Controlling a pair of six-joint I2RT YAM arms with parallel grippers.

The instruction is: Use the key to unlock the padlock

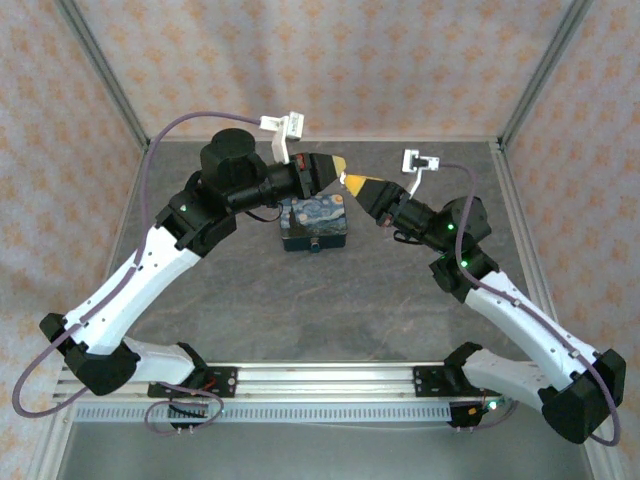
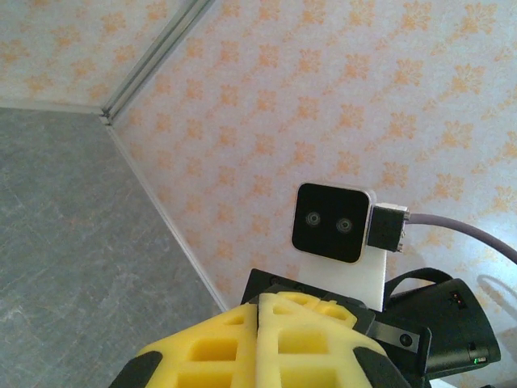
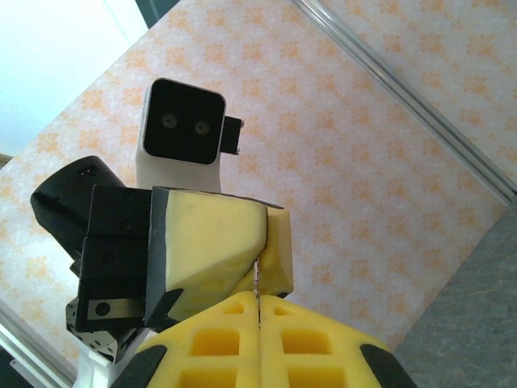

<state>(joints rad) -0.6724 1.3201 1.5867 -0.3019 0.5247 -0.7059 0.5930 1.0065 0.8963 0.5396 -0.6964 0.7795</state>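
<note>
Between the two arms, high over the grey table (image 1: pixel 260 300), found the left gripper (image 1: pixel 336 166) and the right gripper (image 1: pixel 360 183) meeting tip to tip, the left reaching in from its own side and the right coming from the opposite side.

Saw the left gripper's yellow fingers (image 2: pixel 218 343) pressed flat together in its own wrist view, with only a hairline seam between them. Saw the right gripper's fingers (image 3: pixel 323 343) closed the same way, seam tight.

Made out the key (image 3: pixel 256 279) in the right wrist view as a thin pale sliver right at the meeting point. Traced it from the right gripper's seam up to the tips of the left gripper just ahead. Could not tell which pair of fingers actually pinched it, or whether both did.

Spotted the dark blue starry tin (image 1: pixel 315 222) resting on the table below the joined tips, a little nearer the arm bases than the tips, and well clear of both grippers. Noted patterned wall beyond the tips in both wrist views.
</note>
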